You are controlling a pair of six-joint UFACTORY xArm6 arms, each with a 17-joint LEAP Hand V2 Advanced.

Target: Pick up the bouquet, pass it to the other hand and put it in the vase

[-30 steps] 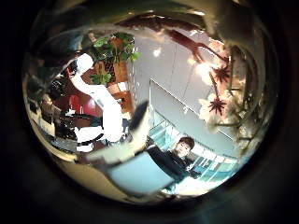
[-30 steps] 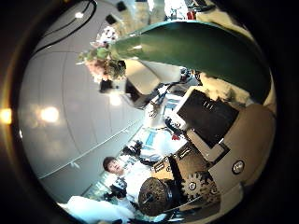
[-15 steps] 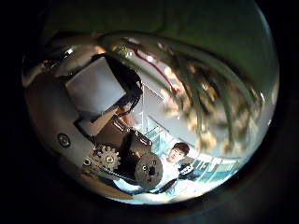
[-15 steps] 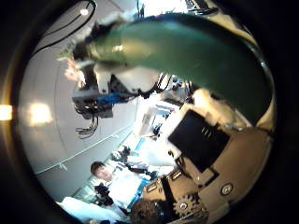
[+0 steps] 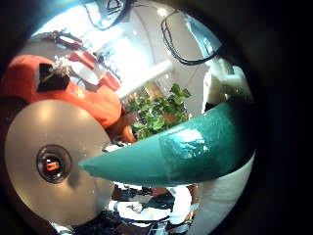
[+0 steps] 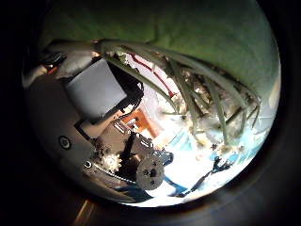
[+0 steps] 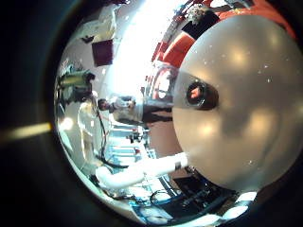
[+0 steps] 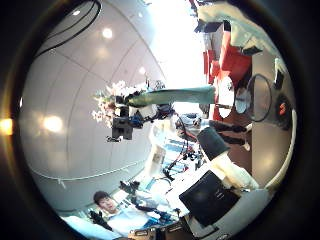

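The bouquet's paper wrap (image 5: 186,157) lies as a long cone right across my left palm in the left little finger side palm view. In the left thumb side palm view the wrap (image 6: 179,33), stems and flowers (image 6: 221,132) fill the picture beside my left hand's curled fingers (image 6: 103,94). In the right thumb side palm view my left hand (image 8: 125,122) grips the bouquet (image 8: 175,97) some way from my right hand (image 8: 225,175), whose fingers are relaxed and hold nothing. A small round thing with an opening (image 5: 51,164), perhaps the vase, stands mid-table; it also shows in the right little finger side palm view (image 7: 196,93).
A round table top (image 5: 39,122) lies under my left hand, and it also shows in the right little finger side palm view (image 7: 241,142). A leafy plant (image 5: 156,108) stands beyond it. A white arm (image 7: 142,170) crosses beside the table.
The bouquet filled the right palm view and now sits far from it in my left hand. My left hand's fingers have closed round the wrap; my right hand has let go and drawn back.
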